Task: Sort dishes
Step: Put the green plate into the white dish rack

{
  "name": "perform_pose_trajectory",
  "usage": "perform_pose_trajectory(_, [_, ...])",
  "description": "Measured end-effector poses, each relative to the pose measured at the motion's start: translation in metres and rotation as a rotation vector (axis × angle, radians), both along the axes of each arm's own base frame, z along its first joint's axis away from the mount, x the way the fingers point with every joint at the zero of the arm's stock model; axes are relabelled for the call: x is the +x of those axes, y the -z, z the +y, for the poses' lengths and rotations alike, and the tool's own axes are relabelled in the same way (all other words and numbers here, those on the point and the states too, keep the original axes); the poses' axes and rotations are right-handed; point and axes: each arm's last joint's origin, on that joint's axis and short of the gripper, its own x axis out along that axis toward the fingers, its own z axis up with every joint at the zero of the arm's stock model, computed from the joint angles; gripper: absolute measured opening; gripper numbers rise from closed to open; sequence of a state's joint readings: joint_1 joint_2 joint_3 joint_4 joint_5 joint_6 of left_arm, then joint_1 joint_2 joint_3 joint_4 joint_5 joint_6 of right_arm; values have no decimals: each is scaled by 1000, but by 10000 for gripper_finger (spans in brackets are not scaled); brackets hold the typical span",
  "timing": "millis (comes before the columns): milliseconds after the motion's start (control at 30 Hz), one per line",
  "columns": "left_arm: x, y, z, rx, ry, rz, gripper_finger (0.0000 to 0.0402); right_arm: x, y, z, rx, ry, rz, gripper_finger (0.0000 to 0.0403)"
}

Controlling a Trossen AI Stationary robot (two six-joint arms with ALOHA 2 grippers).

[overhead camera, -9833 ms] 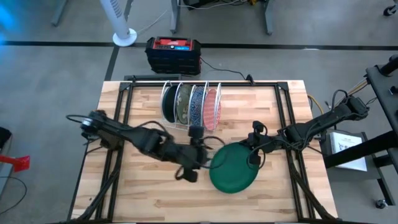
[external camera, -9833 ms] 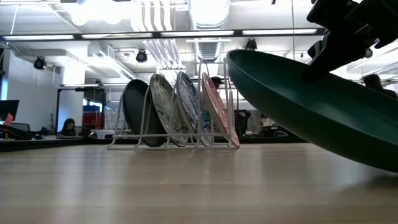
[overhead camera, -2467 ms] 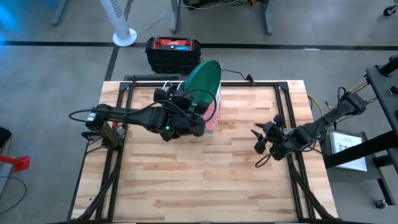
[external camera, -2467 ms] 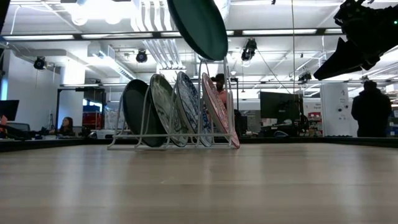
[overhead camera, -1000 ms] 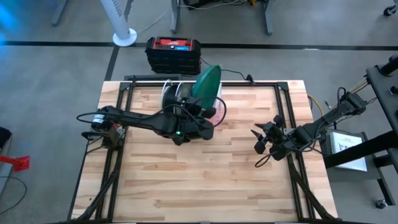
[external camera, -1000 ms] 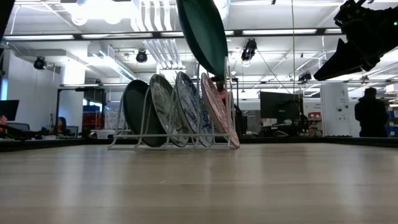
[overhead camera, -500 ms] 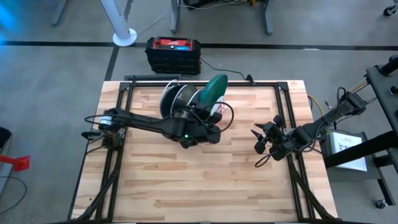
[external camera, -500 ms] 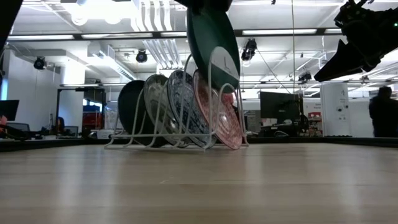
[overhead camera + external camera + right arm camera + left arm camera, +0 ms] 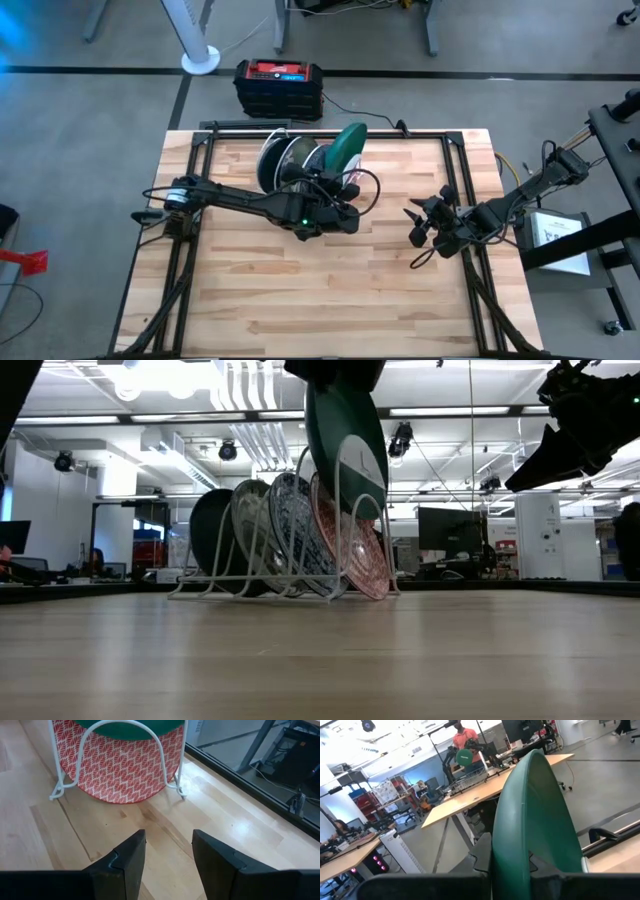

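Your left gripper (image 9: 338, 196) is clamped on the green plate (image 9: 344, 144), held on edge above the rack's (image 9: 338, 488) end slot, beside the red plate (image 9: 117, 767); lower it. Your right gripper (image 9: 415, 227) waits open, well apart.

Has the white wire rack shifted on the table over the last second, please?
Yes. In the low view the white wire rack now sits turned at an angle on the table; a second ago it stood square, as the left gripper pushes the green plate in.

Plates stand on edge in the rack (image 9: 300, 170) at the table's (image 9: 300, 290) far edge — left claw (image 9: 335, 195) just before it.
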State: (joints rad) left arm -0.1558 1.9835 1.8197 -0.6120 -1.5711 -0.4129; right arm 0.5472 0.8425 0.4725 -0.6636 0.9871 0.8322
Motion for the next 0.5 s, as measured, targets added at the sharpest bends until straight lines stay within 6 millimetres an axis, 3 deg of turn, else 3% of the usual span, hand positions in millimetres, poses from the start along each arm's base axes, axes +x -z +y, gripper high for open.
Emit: perform_pose_trajectory(500, [6,12,-2,-6,1,-41,24,0,1,0,2,2,1,160])
